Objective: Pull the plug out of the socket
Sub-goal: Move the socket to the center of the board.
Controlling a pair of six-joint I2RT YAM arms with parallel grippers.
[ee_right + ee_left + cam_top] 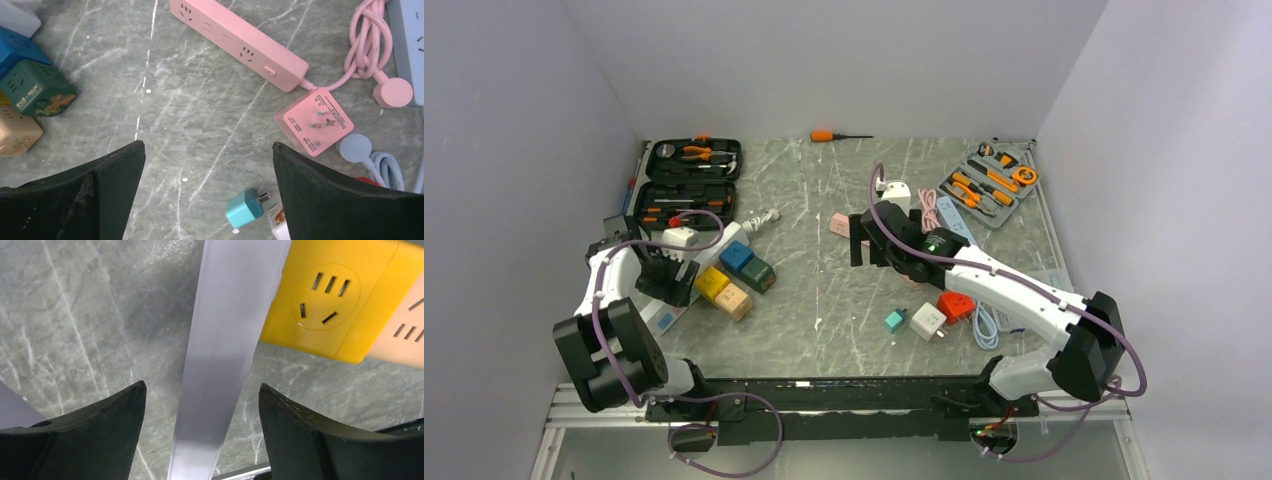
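**Where the three cameras look**

Top camera: high above the near edge, looking down over the whole bench (824,200). Left wrist: very close above the yellow cube (712,283) (320,295). Right wrist: higher, facing down, right of that cube. The top view covers both patches.

table (200,115): we see grey-green marble with white veins
socket strip (225,340): we see plain white
cube socket (325,300): we see yellow
power strip (237,42): we see pink
small plug (244,209): we see teal
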